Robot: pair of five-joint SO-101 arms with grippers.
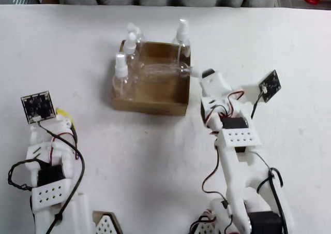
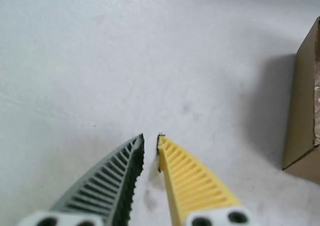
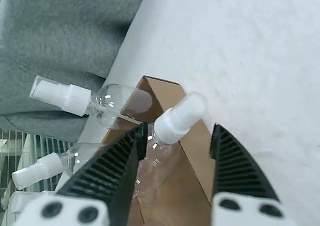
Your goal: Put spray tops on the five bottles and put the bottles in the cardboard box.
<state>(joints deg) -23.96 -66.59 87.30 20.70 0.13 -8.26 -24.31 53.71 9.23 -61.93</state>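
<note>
Right gripper (image 3: 180,132), nearest item: black ribbed fingers (image 3: 112,171) spread wide, one on each side of a white spray top (image 3: 179,117). We see neither finger pressing on it.

Table (image 1: 155,156): white and matt, under both sets of fingers.

Cardboard box (image 1: 150,107): open-topped, with one corner just beyond the right fingertips. It stands well apart from the left fingers, off to their yellow side.

Left gripper (image 2: 151,138): grey and yellow fingers drawn almost together with a thin slit between the tips, holding nothing, over bare table.

Standing bottles (image 1: 121,74): four, clear, upright in the box past the right fingertips, each capped in white.

Lying bottle (image 1: 158,71): clear plastic, on its side across the box. Its neck overhangs the rim, so its top falls between the right fingers.

Handling, in our judgement: the bottles look empty, so they should be light and easily tipped or rolled. Their thin, smooth walls would likely flex and slip under a hard squeeze. We would take hold at the neck or the spray top's collar, the stiffest and least slippery part, and close gently. All five appear topped and boxed, and only the lying one looks unsettled.
</note>
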